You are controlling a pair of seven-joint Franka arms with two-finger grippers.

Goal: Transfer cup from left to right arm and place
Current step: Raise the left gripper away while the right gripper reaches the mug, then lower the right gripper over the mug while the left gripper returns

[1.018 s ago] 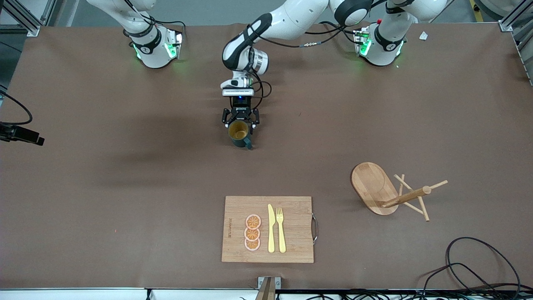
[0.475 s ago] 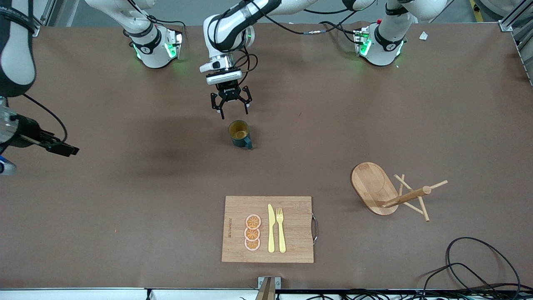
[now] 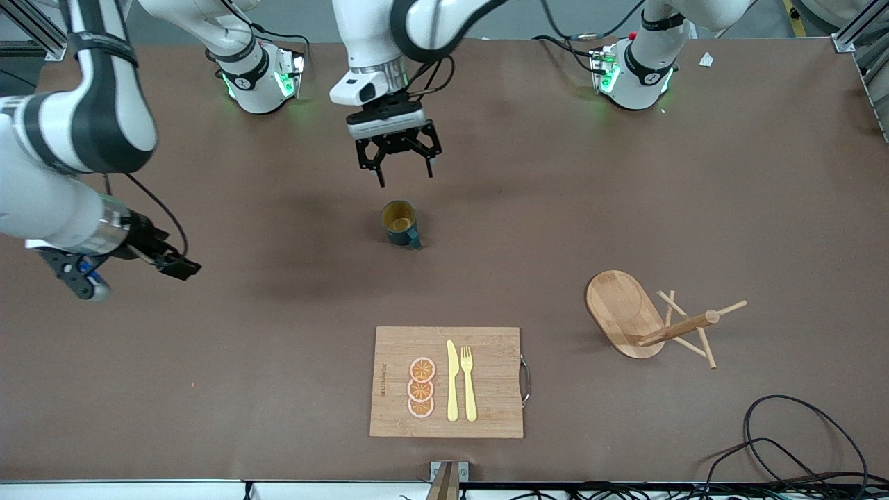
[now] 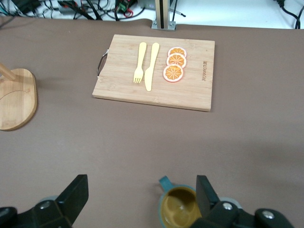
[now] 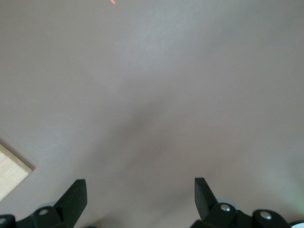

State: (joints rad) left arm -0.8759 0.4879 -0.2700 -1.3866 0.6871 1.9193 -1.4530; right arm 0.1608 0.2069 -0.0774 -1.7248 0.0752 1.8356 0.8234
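Note:
The cup (image 3: 399,223), dark teal with a mustard inside, stands upright on the brown table near the middle, its handle pointing toward the front camera. My left gripper (image 3: 405,177) is open and empty in the air, over the table just on the robots' side of the cup. In the left wrist view the cup (image 4: 178,209) sits low between the open fingers (image 4: 76,192), close to one of them. My right gripper (image 3: 182,267) is open and empty, over bare table toward the right arm's end, well apart from the cup. The right wrist view shows its open gripper (image 5: 140,192) above the table and a corner of the cutting board.
A wooden cutting board (image 3: 493,382) lies nearer to the front camera, carrying three orange slices (image 3: 421,387), a yellow knife (image 3: 452,380) and a fork (image 3: 469,382). A wooden mug tree (image 3: 625,309) lies tipped over toward the left arm's end. Black cables (image 3: 799,444) lie at that corner.
My left gripper stayed open and rose from the cup back toward the bases. The cup stays put. My right arm swung in from its table end toward the middle.

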